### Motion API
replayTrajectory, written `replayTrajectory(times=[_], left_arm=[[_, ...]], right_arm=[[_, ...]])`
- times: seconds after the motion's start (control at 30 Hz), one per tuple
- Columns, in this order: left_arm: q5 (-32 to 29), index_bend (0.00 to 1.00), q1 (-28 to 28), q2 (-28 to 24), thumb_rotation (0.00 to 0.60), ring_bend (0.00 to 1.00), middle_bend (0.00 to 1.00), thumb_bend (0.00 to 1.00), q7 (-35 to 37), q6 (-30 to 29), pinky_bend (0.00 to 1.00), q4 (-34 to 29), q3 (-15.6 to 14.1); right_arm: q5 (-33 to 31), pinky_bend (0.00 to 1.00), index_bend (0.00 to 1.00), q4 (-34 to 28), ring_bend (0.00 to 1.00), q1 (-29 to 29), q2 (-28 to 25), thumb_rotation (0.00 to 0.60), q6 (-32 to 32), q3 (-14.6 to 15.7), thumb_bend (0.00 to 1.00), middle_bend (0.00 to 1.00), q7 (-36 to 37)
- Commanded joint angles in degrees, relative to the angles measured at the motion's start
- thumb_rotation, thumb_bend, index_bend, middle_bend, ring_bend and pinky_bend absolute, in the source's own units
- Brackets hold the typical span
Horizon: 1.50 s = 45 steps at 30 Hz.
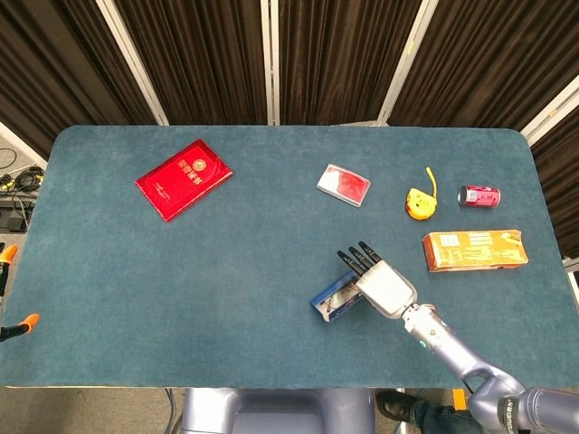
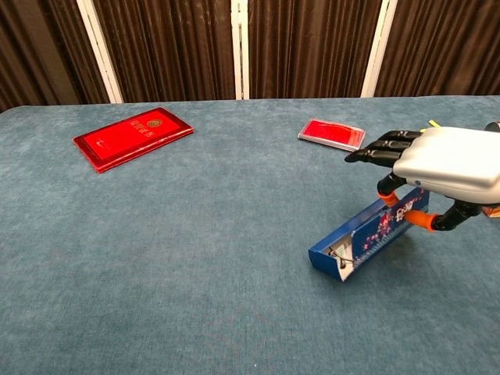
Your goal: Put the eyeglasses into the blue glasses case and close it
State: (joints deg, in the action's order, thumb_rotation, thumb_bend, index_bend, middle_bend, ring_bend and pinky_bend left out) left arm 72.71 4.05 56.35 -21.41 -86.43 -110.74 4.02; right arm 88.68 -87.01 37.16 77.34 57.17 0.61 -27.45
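Note:
The blue glasses case (image 1: 331, 301) (image 2: 362, 241) with a floral print is tilted, its left end on the table and its right end raised. My right hand (image 1: 382, 283) (image 2: 447, 161) grips that raised end, pinching it from the near and far sides, with the other fingers stretched out past the case. The case is open along its top, and the eyeglasses (image 2: 337, 252) show inside at the low end. In the head view the hand covers the case's right part. My left hand's fingertips show at the left edge of the head view.
A red booklet (image 1: 184, 178) (image 2: 133, 137) lies at the far left. A red and white packet (image 1: 344, 184) (image 2: 332, 133) lies beyond the case. To the right are a yellow tape measure (image 1: 418, 202), a red can (image 1: 478, 195) and an orange box (image 1: 473, 250).

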Motion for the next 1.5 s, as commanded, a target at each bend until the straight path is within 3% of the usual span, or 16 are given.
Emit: replayTrajectory(times=[0.03, 0.23, 0.33, 0.6, 0.7, 0.97, 1.2, 1.33, 1.5], left_arm=[[-0.1, 0.0, 0.1, 0.1, 0.6, 0.0, 0.0, 0.0, -0.3, 0.2, 0.0, 0.0, 0.0], [-0.3, 0.0, 0.1, 0.2, 0.6, 0.0, 0.0, 0.0, -0.3, 0.2, 0.0, 0.0, 0.0], [-0.4, 0.0, 0.1, 0.1, 0.6, 0.0, 0.0, 0.0, -0.3, 0.2, 0.0, 0.0, 0.1], [-0.7, 0.0, 0.3, 0.3, 0.6, 0.0, 0.0, 0.0, -0.4, 0.5, 0.0, 0.2, 0.1], [-0.8, 0.0, 0.3, 0.3, 0.6, 0.0, 0.0, 0.0, -0.5, 0.5, 0.0, 0.2, 0.1], [-1.3, 0.0, 0.4, 0.3, 0.6, 0.0, 0.0, 0.0, -0.4, 0.7, 0.0, 0.5, 0.3], [-1.4, 0.0, 0.5, 0.6, 0.6, 0.0, 0.0, 0.0, -1.0, 0.7, 0.0, 0.4, 0.2], [-1.2, 0.0, 0.5, 0.6, 0.6, 0.0, 0.0, 0.0, -1.3, 0.5, 0.0, 0.3, 0.1], [-1.4, 0.0, 0.5, 0.6, 0.6, 0.0, 0.0, 0.0, -1.4, 0.6, 0.0, 0.3, 0.1]], right_arm=[[-1.2, 0.0, 0.7, 0.7, 0.0, 0.5, 0.4, 0.6, -1.5, -0.4, 0.49, 0.0, -1.7], [-2.8, 0.0, 0.68, 2.4, 0.0, 1.2, 2.4, 0.6, -3.1, -1.1, 0.49, 0.0, -4.2], [-2.9, 0.0, 0.6, 3.2, 0.0, 1.4, 3.2, 0.6, -3.1, -1.3, 0.48, 0.0, -4.7], [-2.7, 0.0, 0.13, 5.0, 0.0, 1.5, 5.1, 0.6, -2.1, -1.9, 0.37, 0.0, -4.6], [-2.3, 0.0, 0.05, 6.3, 0.0, 1.6, 6.6, 0.6, -1.3, -2.3, 0.26, 0.0, -4.6], [-0.3, 0.0, 0.01, 4.2, 0.0, 1.4, 5.0, 0.6, 0.8, -2.2, 0.19, 0.0, -3.6], [-3.4, 0.0, 0.0, -2.5, 0.0, 3.3, -1.1, 0.6, -6.7, -0.9, 0.15, 0.0, -4.5], [-4.2, 0.0, 0.0, -1.7, 0.0, 4.9, -0.9, 0.6, -11.5, 0.1, 0.11, 0.0, -2.2], [-2.0, 0.0, 0.0, 1.3, 0.0, 5.8, 0.8, 0.6, -12.2, 0.9, 0.1, 0.0, 0.4]])
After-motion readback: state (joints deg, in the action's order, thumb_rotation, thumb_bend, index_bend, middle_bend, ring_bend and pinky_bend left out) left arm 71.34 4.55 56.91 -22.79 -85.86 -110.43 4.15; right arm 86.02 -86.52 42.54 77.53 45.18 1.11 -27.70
